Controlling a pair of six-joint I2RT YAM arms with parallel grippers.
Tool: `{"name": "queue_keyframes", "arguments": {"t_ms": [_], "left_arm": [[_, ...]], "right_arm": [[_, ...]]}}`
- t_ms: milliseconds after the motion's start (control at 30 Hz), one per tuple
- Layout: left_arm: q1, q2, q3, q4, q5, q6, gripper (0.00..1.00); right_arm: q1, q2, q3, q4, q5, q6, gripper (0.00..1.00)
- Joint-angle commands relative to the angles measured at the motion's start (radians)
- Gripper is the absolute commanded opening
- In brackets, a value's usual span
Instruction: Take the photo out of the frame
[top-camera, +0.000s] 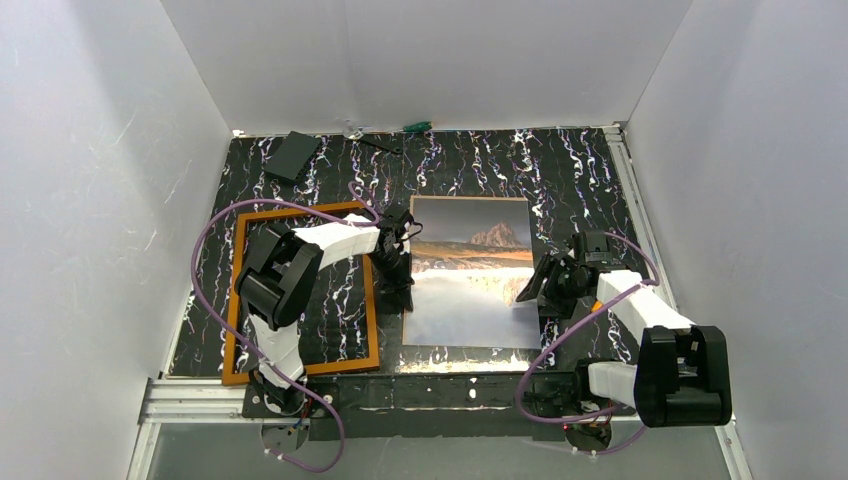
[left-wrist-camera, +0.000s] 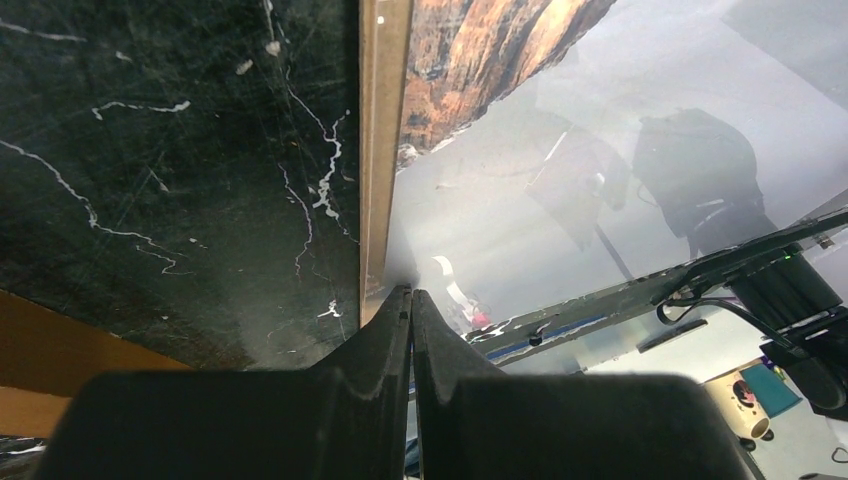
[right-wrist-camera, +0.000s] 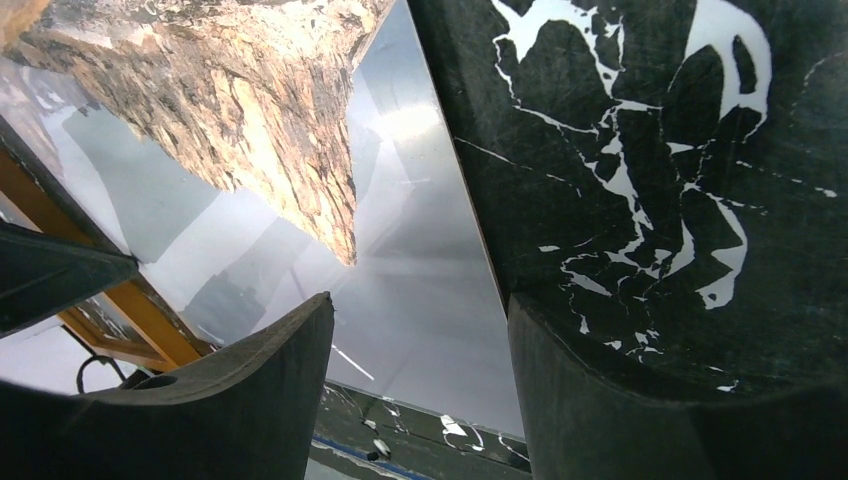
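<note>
The photo (top-camera: 470, 300), a mountain mirrored in water, lies flat face up on the marbled table, outside the frame. The frame (top-camera: 233, 300), a thin orange-brown border, lies to its left with the table showing through it. My left gripper (top-camera: 404, 296) is shut, its tips at the photo's left edge; the left wrist view shows the closed fingertips (left-wrist-camera: 411, 292) against the brown board edge of the photo (left-wrist-camera: 560, 150), nothing visibly between them. My right gripper (top-camera: 534, 296) is open at the photo's right edge. In the right wrist view, this gripper (right-wrist-camera: 420, 310) straddles that edge of the photo (right-wrist-camera: 300, 150).
A black flat box (top-camera: 292, 156) lies at the back left, a green-handled tool (top-camera: 417, 126) and a small clear item (top-camera: 352, 130) by the back wall. White walls close in three sides. Purple cables loop off both arms. A frame rail (right-wrist-camera: 150, 320) shows beyond the photo.
</note>
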Motion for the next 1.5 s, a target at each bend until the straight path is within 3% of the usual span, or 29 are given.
{"name": "queue_keyframes", "arguments": {"t_ms": [0,300,333,367,400,600,833,1067,1233,1467], "left_arm": [[-0.002,0.024,-0.06,-0.128,-0.082,0.013,0.0],[-0.001,0.027,-0.064,-0.124,-0.08,0.011,0.0],[-0.001,0.028,-0.064,-0.124,-0.08,0.012,0.0],[0.0,0.026,-0.065,-0.123,-0.08,0.011,0.0],[-0.001,0.028,-0.064,-0.124,-0.08,0.01,0.0],[-0.002,0.031,-0.061,-0.124,-0.076,0.008,0.0],[-0.002,0.031,-0.059,-0.128,-0.079,0.012,0.0],[-0.002,0.027,-0.058,-0.128,-0.076,0.015,0.0],[-0.001,0.031,-0.059,-0.127,-0.073,0.013,0.0],[-0.002,0.03,-0.061,-0.127,-0.074,0.015,0.0]], "right_arm": [[-0.003,-0.031,0.006,0.044,-0.079,-0.003,0.71],[-0.003,-0.127,-0.004,0.015,-0.14,0.032,0.71],[-0.003,-0.136,-0.007,0.016,-0.152,0.039,0.85],[-0.004,-0.147,-0.009,0.016,-0.168,0.048,0.65],[-0.003,-0.155,-0.01,0.017,-0.182,0.056,0.62],[-0.003,-0.206,-0.009,-0.009,-0.185,0.051,0.62],[-0.004,-0.069,0.019,-0.075,0.131,0.05,0.67],[-0.003,0.007,0.007,-0.051,0.07,0.068,0.66],[-0.003,-0.041,-0.031,-0.001,-0.074,0.098,0.61],[-0.003,-0.15,-0.009,-0.06,-0.105,0.107,0.6]]}}
